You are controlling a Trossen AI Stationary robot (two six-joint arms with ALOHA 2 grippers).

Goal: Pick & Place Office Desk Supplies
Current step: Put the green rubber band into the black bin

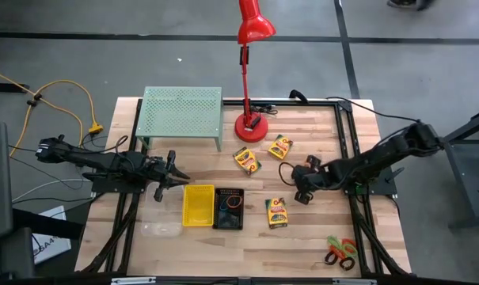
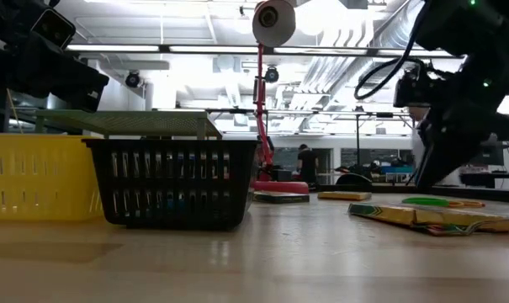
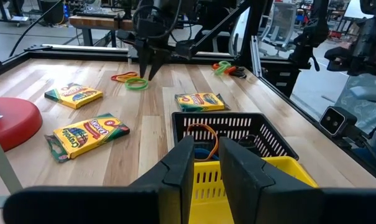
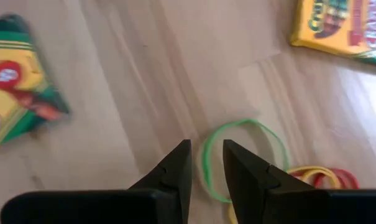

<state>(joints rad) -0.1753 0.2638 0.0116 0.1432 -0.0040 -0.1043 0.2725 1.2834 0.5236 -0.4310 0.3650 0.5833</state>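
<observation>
On the wooden table [image 1: 318, 229], most supplies look unsorted: three crayon boxes [image 1: 246, 161] lie loose, the scissors [image 1: 340, 252] sit near the front right corner, and an orange loop and something blue show inside the black mesh bin [image 1: 229, 208], beside the yellow bin [image 1: 198, 205]. Over a green loop [image 4: 243, 155] and some yellow and red ones hangs the right gripper [image 4: 206, 163], fingers narrowly parted, empty, the loop's edge between them. Beside the yellow bin waits the left gripper [image 3: 205, 163], slightly parted, holding nothing.
</observation>
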